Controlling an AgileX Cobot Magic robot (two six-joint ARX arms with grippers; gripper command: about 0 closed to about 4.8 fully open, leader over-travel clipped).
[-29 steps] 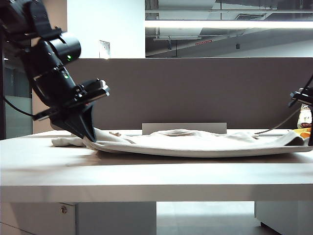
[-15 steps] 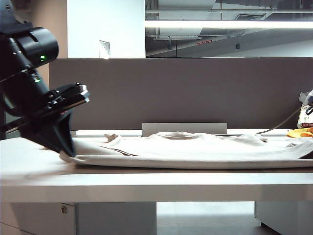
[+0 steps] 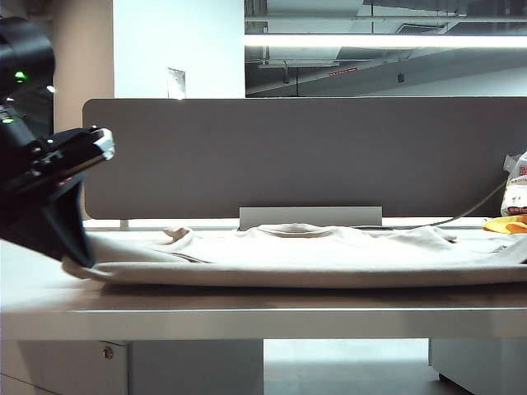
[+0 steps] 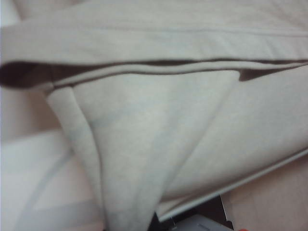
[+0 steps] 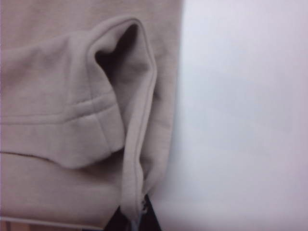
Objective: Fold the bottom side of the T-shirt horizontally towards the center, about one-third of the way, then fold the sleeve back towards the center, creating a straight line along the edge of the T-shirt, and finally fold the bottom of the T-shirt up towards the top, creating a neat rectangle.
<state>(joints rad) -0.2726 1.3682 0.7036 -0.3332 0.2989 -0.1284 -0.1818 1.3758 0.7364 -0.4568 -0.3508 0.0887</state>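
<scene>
The beige T-shirt (image 3: 313,255) lies flat across the desk (image 3: 247,306), with a folded long edge facing the front. My left gripper (image 3: 76,259) is at the shirt's left end, shut on a pinch of its cloth (image 4: 120,159) with the fabric draping out of the jaws. My right gripper (image 5: 137,219) is beyond the exterior view's right edge. It is shut on a narrow fold of the shirt, beside a hemmed sleeve opening (image 5: 113,57). I cannot tell which edge is the bottom of the T-shirt.
A grey partition (image 3: 288,156) with a grey bracket (image 3: 310,216) stands along the desk's back. At the far right lie a yellow-orange item (image 3: 504,224) and a printed packet (image 3: 516,189), with a cable (image 3: 469,211) running to them. Bare white desk (image 5: 240,120) borders the shirt's right end.
My left gripper has moved left and lower in the exterior view, drawing the shirt's left end with it. The cloth now lies flatter and nearer the front edge. The right arm has left that view.
</scene>
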